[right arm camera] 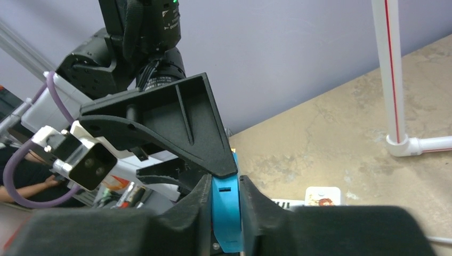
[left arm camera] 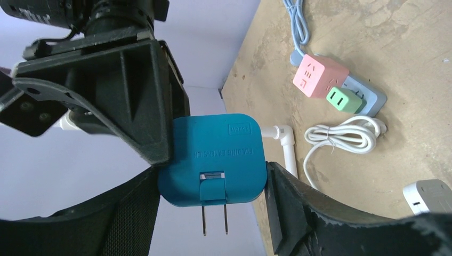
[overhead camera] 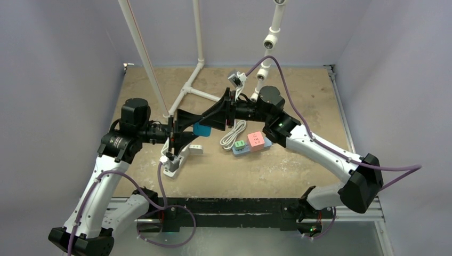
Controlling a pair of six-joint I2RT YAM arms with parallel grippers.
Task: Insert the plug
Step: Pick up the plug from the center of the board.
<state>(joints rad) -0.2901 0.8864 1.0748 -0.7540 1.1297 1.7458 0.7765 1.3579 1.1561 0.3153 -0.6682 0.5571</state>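
Observation:
The plug (overhead camera: 201, 129) is a teal, flat, square block with two metal prongs, held in the air between both arms. In the left wrist view the plug (left arm camera: 216, 160) sits edge to edge between the fingers of my left gripper (left arm camera: 216, 184), both touching it, prongs pointing down. My right gripper (right arm camera: 225, 186) straddles the plug's (right arm camera: 226, 213) broad faces. Its left finger is against the plug and a thin gap shows at the right finger. From above, the left gripper (overhead camera: 192, 128) and right gripper (overhead camera: 211, 122) meet tip to tip.
A light-blue power strip (overhead camera: 250, 148) on the table carries a pink cube socket (overhead camera: 256, 140) and a green adapter (overhead camera: 240, 144). A coiled white cable (overhead camera: 233, 134) lies beside it. A white socket block (overhead camera: 196, 149) and white pipe frame (overhead camera: 186, 90) stand near.

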